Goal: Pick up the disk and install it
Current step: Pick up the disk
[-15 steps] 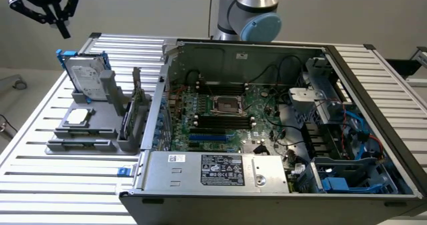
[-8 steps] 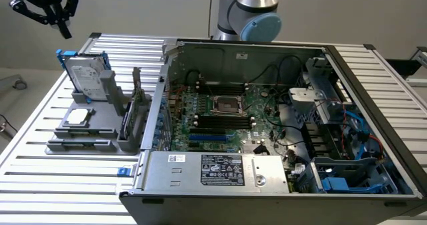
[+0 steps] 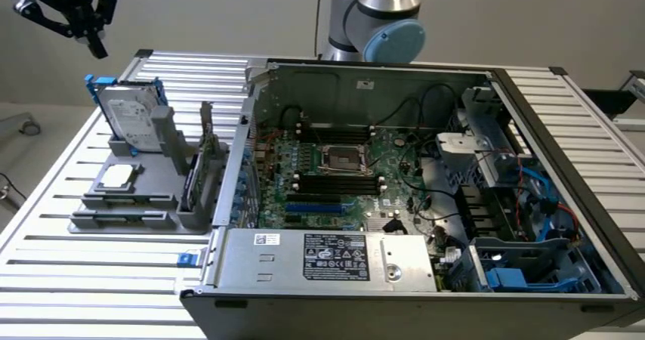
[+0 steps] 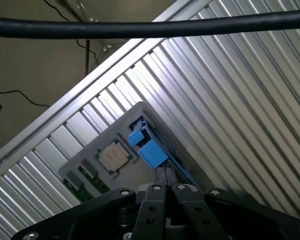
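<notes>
The disk, silver-grey with a white label in a blue carrier, stands upright in a grey holder at the exterior view's left. My black gripper hangs in the air above and slightly behind it, apart from it. In the wrist view I look down on the blue carrier's upper edge in the holder. The gripper is just over it, fingers shut together with nothing between them.
An open computer case lies in the middle of the slatted aluminium table, with blue drive bays at its near right. The holder also carries a small square chip and upright cards. A black cable crosses the wrist view.
</notes>
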Available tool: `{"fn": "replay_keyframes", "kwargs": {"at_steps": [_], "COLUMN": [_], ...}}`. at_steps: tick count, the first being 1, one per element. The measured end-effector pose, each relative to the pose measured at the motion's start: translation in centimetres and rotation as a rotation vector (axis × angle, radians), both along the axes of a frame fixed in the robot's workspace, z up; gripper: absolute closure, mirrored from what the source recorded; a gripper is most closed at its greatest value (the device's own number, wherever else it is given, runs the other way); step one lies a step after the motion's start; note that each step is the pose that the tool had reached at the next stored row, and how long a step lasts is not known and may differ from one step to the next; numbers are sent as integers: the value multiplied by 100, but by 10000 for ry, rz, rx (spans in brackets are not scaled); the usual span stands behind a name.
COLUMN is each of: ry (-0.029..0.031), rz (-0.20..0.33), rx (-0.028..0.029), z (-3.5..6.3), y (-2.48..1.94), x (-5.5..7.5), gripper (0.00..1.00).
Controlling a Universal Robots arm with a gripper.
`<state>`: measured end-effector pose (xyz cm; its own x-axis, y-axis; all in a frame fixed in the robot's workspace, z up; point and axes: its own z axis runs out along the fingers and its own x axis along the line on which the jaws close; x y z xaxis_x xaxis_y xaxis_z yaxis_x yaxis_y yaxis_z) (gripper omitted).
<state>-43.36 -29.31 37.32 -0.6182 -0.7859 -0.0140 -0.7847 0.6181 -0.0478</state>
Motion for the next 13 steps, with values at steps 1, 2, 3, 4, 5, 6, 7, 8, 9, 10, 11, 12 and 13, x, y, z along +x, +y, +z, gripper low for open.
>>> {"fn": "replay_keyframes", "kwargs": {"at_steps": [1, 2, 3, 4, 5, 6, 7, 8, 9, 10, 11, 12, 13], "ry": [7, 9, 15, 21, 27, 32, 33, 32, 32, 34, 38, 48, 59], "rz": [118, 238, 377, 505, 634, 765, 900, 1079, 1258, 1435, 1590, 1732, 1867], "rx": [-14, -27, -34, -39, -43, -50, -74, -77, -78, -79, -80, -88, -97], "z": [1, 0, 0, 0, 0, 0, 0, -1, -1, -2, -3, -2, -3], "y": [0, 0, 0, 0, 1, 1, 1, 1, 2, 1, 1, 1, 1], "x": [0, 0, 0, 0, -1, -1, -1, 0, 0, -1, -1, -1, -2], "gripper": [89, 89, 89, 89, 89, 89, 89, 89, 89, 89, 89, 89, 89]}}
